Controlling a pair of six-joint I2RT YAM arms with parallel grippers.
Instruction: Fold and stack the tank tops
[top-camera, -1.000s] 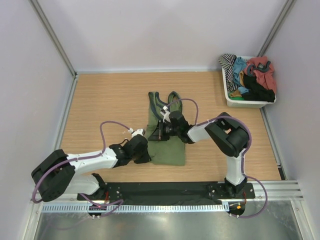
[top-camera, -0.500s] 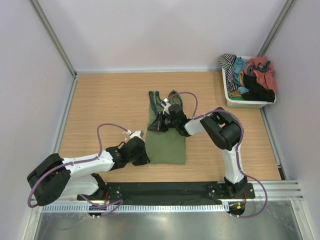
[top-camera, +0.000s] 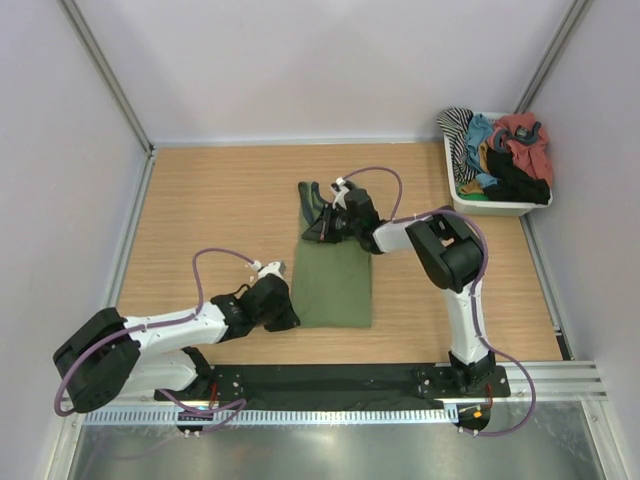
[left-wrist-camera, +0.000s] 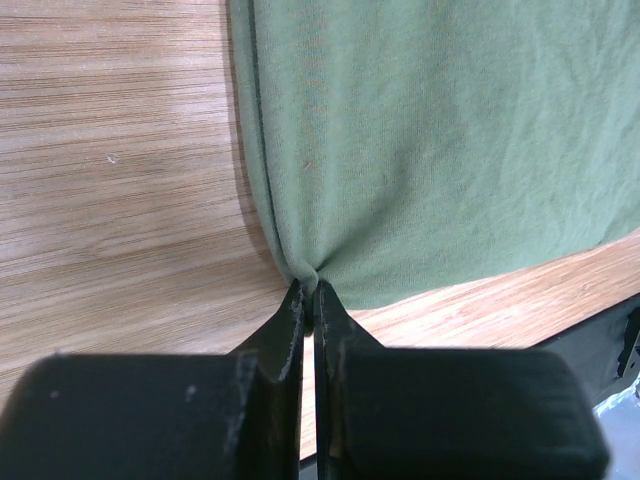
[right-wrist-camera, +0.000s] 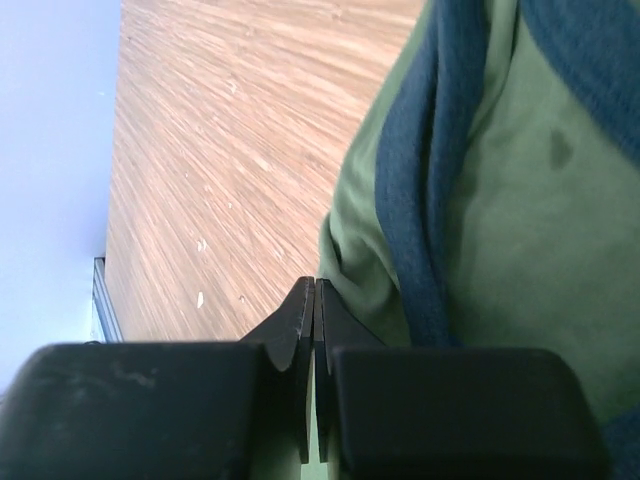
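— What could go wrong for you here?
— The green top (top-camera: 335, 285) may skew. Your left gripper (left-wrist-camera: 308, 295) is clenched on its hem corner. Your right gripper (right-wrist-camera: 315, 285) is closed by the strap edge, but I cannot tell if it has cloth. Pull unevenly and it drags crooked.
— And its look?
— A smooth strip on the table (top-camera: 200, 200), spreading ahead of the left fingertips, with dark-trimmed straps right of the right ones.
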